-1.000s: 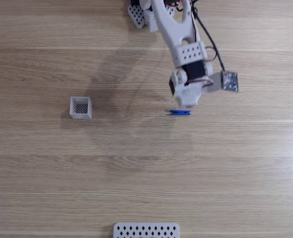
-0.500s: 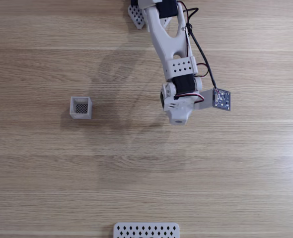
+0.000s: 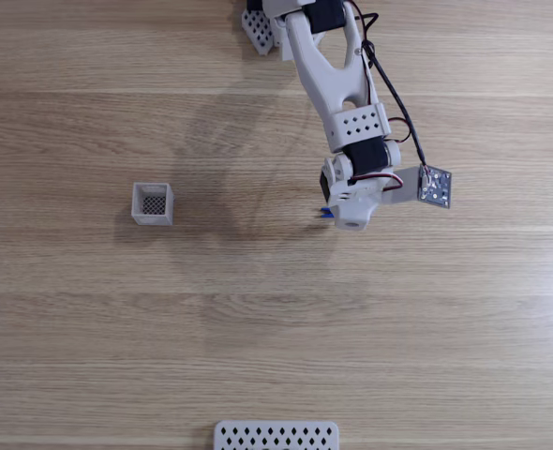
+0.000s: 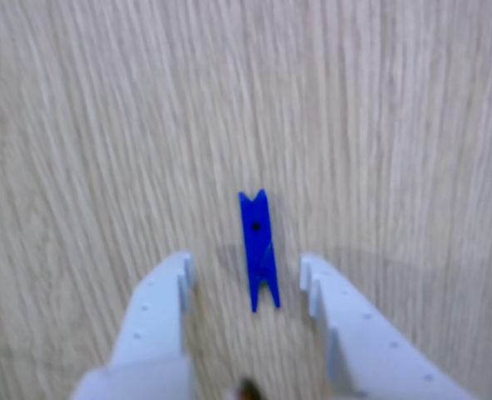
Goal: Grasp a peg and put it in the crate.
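Other view: peg (image 4: 258, 250) lies on the table between spread, empty fingers (image 4: 317, 283), untouched.

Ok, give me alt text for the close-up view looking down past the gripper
A bright blue clothespin lies flat on a pale wood-grain table, lengthwise between the two white fingers of the open gripper, untouched by either.
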You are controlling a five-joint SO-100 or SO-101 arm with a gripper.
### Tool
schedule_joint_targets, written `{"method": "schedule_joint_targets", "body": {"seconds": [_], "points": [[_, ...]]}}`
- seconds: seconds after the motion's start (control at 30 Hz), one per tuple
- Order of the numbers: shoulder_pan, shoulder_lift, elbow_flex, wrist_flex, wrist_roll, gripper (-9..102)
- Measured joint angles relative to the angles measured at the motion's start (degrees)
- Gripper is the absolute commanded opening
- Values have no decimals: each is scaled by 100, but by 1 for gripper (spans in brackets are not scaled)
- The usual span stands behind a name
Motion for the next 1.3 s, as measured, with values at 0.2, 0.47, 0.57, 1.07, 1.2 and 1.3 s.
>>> {"method": "schedule_joint_targets", "body": {"seconds": [0.2, 0.47, 0.57, 1.07, 1.2, 1.3], "points": [[0, -272, 26, -413, 0, 22], [97, -220, 246, -826, 0, 8], [97, -132, 431, -844, 44, -4], [483, 1345, 1679, -2382, 2883, -1], [835, 2180, 2303, -4069, 2944, -1], [1204, 2461, 2707, -5405, 2593, -1]]}}
